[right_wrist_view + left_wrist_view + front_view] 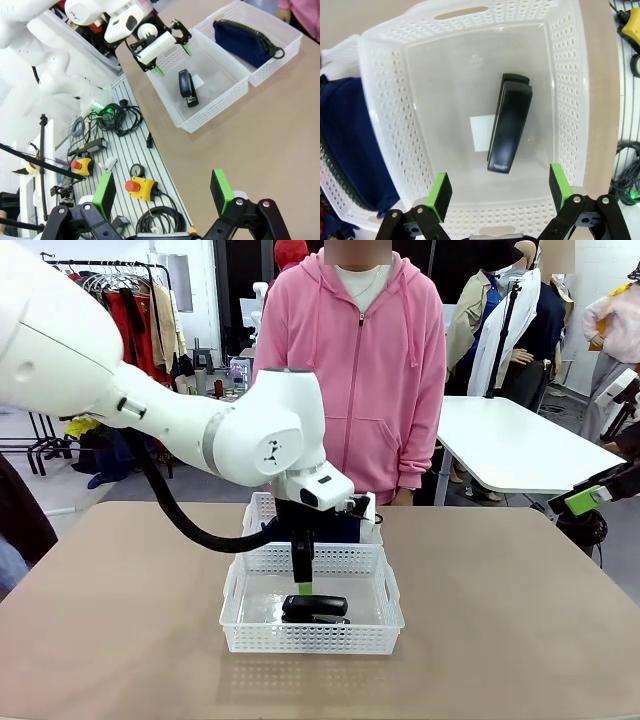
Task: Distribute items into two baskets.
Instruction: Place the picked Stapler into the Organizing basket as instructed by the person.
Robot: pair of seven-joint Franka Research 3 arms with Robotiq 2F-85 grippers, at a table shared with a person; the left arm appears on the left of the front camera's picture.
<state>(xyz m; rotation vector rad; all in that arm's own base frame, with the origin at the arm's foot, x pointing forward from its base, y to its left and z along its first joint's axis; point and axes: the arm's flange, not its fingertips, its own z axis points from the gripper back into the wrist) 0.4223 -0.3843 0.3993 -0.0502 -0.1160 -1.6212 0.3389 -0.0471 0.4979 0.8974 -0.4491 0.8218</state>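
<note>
Stapler (509, 130) just beyond left pincer (496, 191), apparently untouched

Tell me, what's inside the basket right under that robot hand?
A black stapler lies flat on the floor of the near basket, partly covering a small white label. Whatever the stapler covers beyond that is hidden.

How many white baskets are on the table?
2. The nearer white plastic lattice basket holds the small black stapler, under the open left gripper. The farther white lattice basket, touching it, holds the dark navy zippered pouch.
</note>
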